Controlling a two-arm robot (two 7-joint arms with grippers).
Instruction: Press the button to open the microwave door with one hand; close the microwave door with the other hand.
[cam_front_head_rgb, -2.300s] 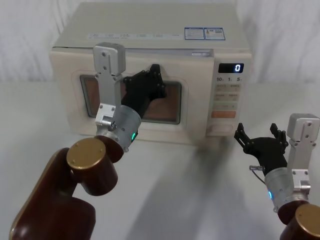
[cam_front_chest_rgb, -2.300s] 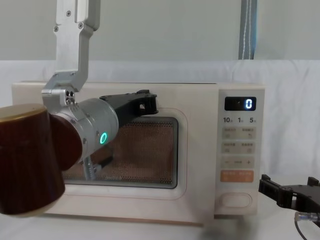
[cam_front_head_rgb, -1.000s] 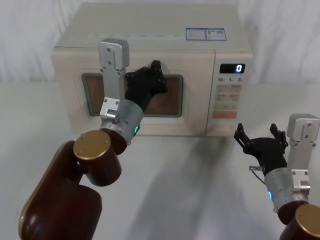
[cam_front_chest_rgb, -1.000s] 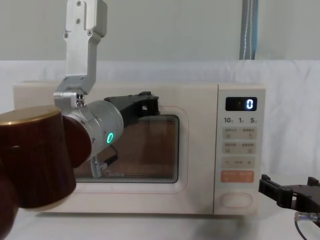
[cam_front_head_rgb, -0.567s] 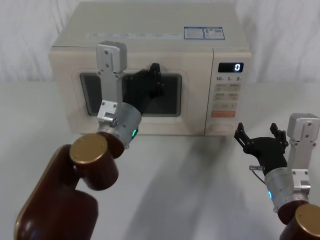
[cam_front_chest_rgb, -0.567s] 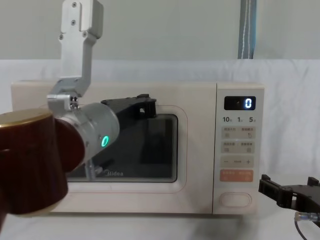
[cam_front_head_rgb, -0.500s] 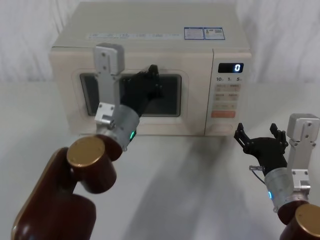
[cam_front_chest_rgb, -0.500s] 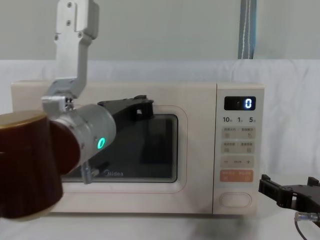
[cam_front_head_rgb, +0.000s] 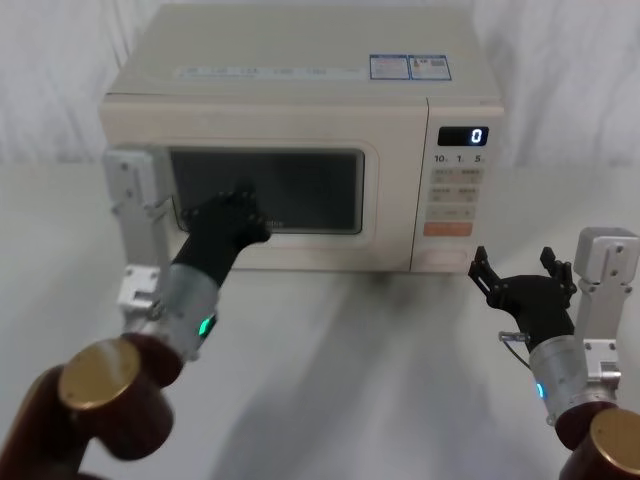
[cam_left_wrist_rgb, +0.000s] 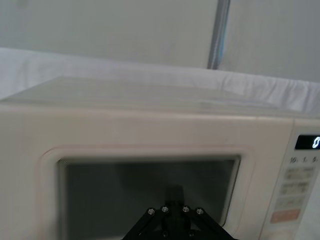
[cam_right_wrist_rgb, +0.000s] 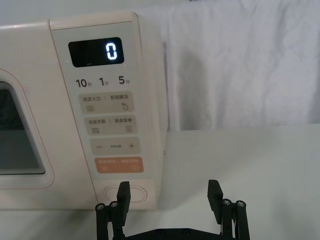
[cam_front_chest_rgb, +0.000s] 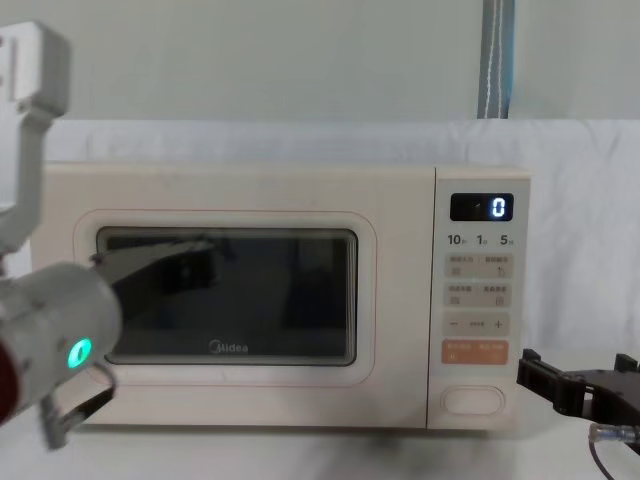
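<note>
White cloth backs my worktop (cam_front_head_rgb: 400, 340); door (cam_front_head_rgb: 265, 190) sits flush. Left gripper (cam_front_head_rgb: 232, 212), spread unclear, hovers at the window's 7 o'clock. Right gripper (cam_front_head_rgb: 522, 283), spread, idles at the button's (cam_right_wrist_rgb: 126, 193) 5 o'clock.

The door (cam_front_head_rgb: 265, 190) sits flush in the microwave (cam_front_head_rgb: 300, 70) front, so nothing juts over the desk (cam_front_head_rgb: 380, 370), whose white top lies bare between the two arms. The left pincer (cam_front_head_rgb: 232, 215) hangs just before the lower left of the door window, blocking that part, while the door's right half and the keypad (cam_front_head_rgb: 455, 195) face open air. The right pincer (cam_front_head_rgb: 522, 280), fingers spread, stands low near the microwave's right front corner, apart from it, with a free gap to the button (cam_right_wrist_rgb: 125, 193) straight ahead.
</note>
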